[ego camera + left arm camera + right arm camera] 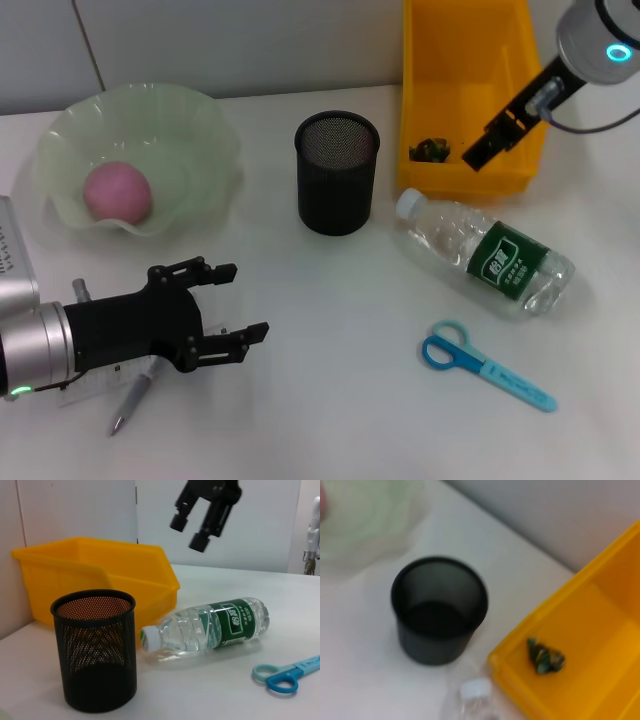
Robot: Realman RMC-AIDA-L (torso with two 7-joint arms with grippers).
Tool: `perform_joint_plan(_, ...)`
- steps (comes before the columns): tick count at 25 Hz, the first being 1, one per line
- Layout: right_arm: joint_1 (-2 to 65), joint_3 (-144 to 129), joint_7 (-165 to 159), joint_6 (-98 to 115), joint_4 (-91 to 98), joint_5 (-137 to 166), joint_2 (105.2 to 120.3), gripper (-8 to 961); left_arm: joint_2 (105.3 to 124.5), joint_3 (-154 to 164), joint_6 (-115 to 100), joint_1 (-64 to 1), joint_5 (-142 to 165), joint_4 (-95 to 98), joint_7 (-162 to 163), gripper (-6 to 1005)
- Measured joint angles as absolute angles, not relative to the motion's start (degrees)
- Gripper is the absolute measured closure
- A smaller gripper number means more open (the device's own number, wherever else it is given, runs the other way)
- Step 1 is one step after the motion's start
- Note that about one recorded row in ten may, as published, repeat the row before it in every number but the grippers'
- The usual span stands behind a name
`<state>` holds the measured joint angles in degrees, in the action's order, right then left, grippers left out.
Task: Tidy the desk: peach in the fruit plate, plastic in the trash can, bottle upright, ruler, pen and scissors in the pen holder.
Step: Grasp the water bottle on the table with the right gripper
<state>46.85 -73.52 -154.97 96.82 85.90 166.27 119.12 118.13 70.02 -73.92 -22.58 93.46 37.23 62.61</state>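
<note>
A white table (330, 400) set against a pale wall carries everything. The left end effector (240, 300) hovers low over the near left part of the table with its fingers spread apart and nothing between them; a pen (135, 395) and a clear ruler (90, 388) lie on the table just beneath its arm. The right end effector (497, 135) hangs over the yellow bin (470, 20) at the far right, its fingers parted and empty, as the left wrist view shows. A crumpled piece of plastic (430, 150) lies inside the bin. The black mesh pen holder (337, 172) stands upright in the middle, just beside the bin. A water bottle (485, 255) lies on its side near the bin, its white cap toward the holder. Blue scissors (485, 365) lie nearer the front edge. The peach (117, 192) sits in the pale green fruit plate (200, 120) at far left.
</note>
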Motion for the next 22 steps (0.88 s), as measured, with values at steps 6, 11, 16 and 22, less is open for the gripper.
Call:
perform_joint_plan(6, 47.6, -72.9, -154.9, 103.7, 85.0, 167.0, 118.92, 119, 118.01, 70.0, -73.9, -22.5, 93.6, 37.3, 63.0, 173)
perform_joint_plan(11, 47.8, -72.8, -154.0, 105.6, 80.5, 167.1, 118.64, 119, 117.92, 69.8, -73.8, -22.4, 93.6, 37.2, 63.0, 173)
perform_joint_plan(16, 48.2, -72.6, -153.6, 102.3, 73.7, 167.2, 118.4, 120, 117.93, 69.7, -73.8, -22.5, 93.6, 37.3, 62.7, 173)
perform_joint_plan(22, 48.1, -73.1, -153.7, 97.6, 69.1, 167.2, 118.46, 120, 117.95, 69.7, -73.8, -22.7, 93.7, 37.1, 62.5, 172)
